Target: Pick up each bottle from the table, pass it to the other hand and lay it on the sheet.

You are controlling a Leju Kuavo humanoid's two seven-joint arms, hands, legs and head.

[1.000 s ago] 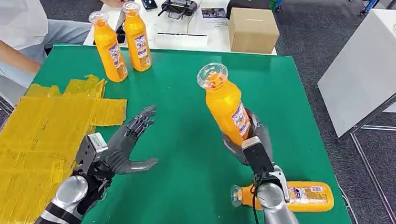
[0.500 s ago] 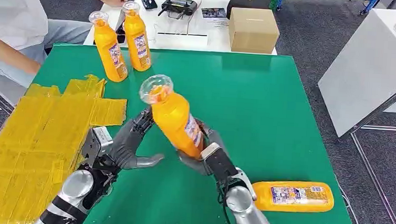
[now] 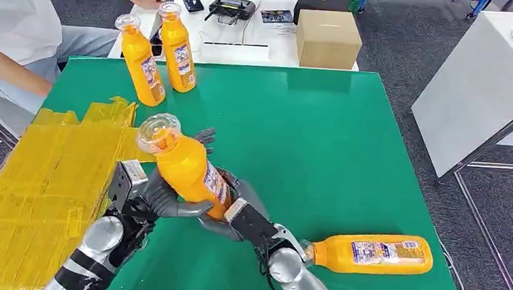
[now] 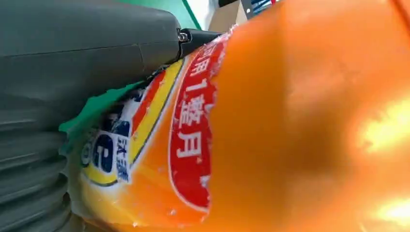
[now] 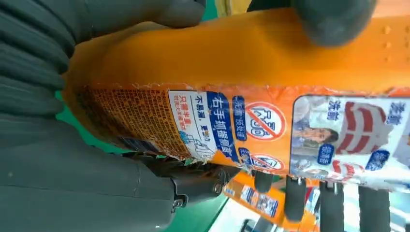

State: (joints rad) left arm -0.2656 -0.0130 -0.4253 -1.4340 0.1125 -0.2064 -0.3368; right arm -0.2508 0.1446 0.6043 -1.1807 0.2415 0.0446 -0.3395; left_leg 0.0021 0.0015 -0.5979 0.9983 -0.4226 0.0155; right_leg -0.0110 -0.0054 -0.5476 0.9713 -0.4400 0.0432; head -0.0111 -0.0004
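Carrying bottle (image 3: 187, 169) leftward since last second, right hand (image 3: 230, 211) grips base; now in left hand (image 3: 161, 194), fingers apart, not clamped. We judge handover imminent.

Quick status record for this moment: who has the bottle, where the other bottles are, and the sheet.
held bottle: tilted, cap toward the sheet, above the green table
right hand: grips its lower body
left hand: around it, thumb underneath; firmness of grip unclear
lying bottle: on its side at the table's near right
standing bottles: two, upright, far left
yellow sheet: no bottle on it
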